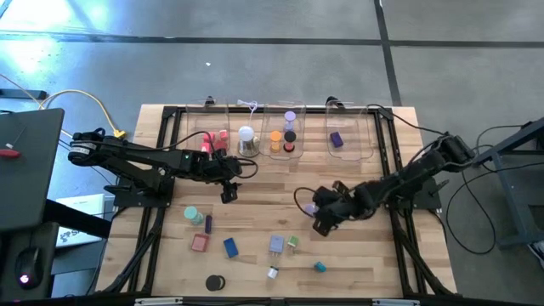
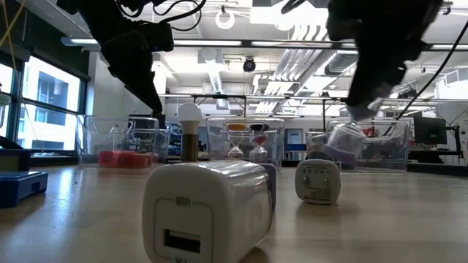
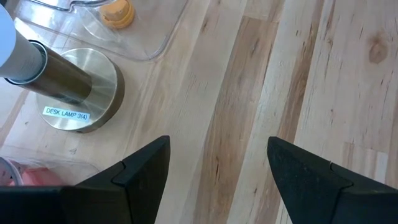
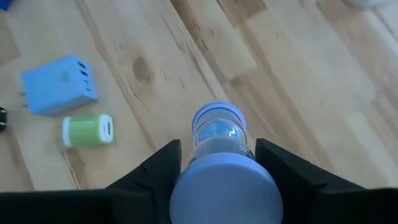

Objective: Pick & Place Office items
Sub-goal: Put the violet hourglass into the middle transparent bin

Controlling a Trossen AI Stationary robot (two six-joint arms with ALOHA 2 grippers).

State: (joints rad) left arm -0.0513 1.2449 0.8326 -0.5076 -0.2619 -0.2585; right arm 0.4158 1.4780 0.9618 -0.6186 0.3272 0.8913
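Observation:
My right gripper [image 1: 319, 212] hangs over the middle right of the table, shut on a small hourglass [image 4: 217, 134] with lavender caps and a clear glass body. The low view shows the hourglass [image 2: 344, 139] raised above the wood. Left of centre, my left gripper [image 1: 229, 193] stands open above bare wood, near the desk lamp [image 3: 68, 87], with nothing between its fingers [image 3: 146, 168]. Several small office items lie on the near half of the table, among them a blue charger [image 4: 59, 87] and a green piece [image 4: 87, 130]. My right gripper pinches the hourglass between its two fingers [image 4: 165, 171] at the nearer lavender cap [image 4: 221, 190]. The fingers slant down from above and lie along the hourglass. The far cap [image 4: 217, 115] sticks out ahead of the fingertips. The hourglass is tilted and clear of the table.
Three clear bins [image 1: 348, 136] line the far edge, holding pink, orange, black and purple pieces. The white-domed desk lamp [image 1: 246, 140] stands between the left and the middle one. A teal cylinder [image 1: 193, 214], pink block [image 1: 200, 242], blue block [image 1: 230, 247] and black disc [image 1: 214, 281] lie at the near left.

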